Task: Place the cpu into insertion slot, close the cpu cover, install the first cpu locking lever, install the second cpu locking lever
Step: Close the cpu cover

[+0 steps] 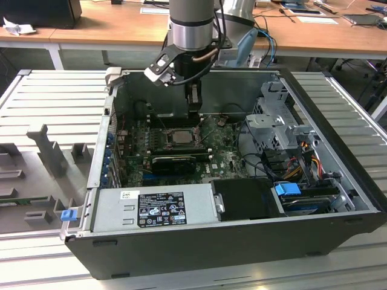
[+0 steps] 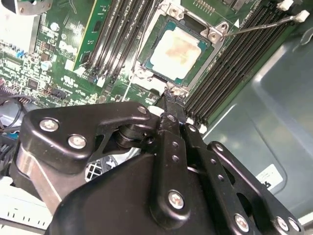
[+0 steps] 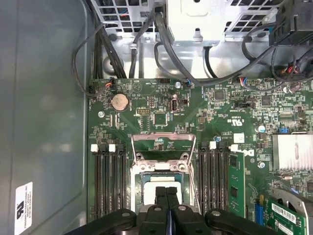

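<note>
Slippage risk: the black hand (image 2: 171,97), clenched empty, sits at the dark metal-rimmed insertion slot (image 2: 196,68) holding the pale silver square cpu (image 2: 176,51); a skewed push could scrape it.

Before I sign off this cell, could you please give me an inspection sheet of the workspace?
Surface: ribbed metal table carrying an open PC case.
Job's things: cpu lies in the slot; cover raised open; a thin lever sticks out sideways, unlatched.
Clutter: grey fixtures on the table at the exterior view's left.
Grippers: gripper shut, holding nothing visible, tips at the slot's edge.
Cables: black bundle beyond the board; coloured leads by the drive bays.
Surroundings: wooden desks behind.
</note>
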Controlling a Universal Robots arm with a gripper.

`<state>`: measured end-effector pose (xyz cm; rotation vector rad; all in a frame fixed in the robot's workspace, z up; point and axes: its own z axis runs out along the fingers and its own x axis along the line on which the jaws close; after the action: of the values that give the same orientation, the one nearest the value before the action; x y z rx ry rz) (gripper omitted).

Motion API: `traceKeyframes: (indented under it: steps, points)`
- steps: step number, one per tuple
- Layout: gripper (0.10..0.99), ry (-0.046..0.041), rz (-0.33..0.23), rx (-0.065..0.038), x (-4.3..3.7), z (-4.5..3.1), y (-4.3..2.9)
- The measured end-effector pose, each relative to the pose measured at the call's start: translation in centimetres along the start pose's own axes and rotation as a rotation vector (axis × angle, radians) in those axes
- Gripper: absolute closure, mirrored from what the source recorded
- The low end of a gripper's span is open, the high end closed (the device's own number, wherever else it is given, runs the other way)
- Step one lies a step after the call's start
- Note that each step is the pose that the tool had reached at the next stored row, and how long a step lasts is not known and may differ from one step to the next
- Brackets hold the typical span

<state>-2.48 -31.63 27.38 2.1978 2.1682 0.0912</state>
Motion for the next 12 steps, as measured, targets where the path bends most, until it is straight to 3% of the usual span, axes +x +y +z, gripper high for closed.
traceKeyframes:
  steps: [2,12]
  points:
    - [0.980,0.0002,0.000,0.000,0.02,-0.90,0.10]
    - [0.980,0.0000,0.000,0.000,0.09,-0.72,2.50]
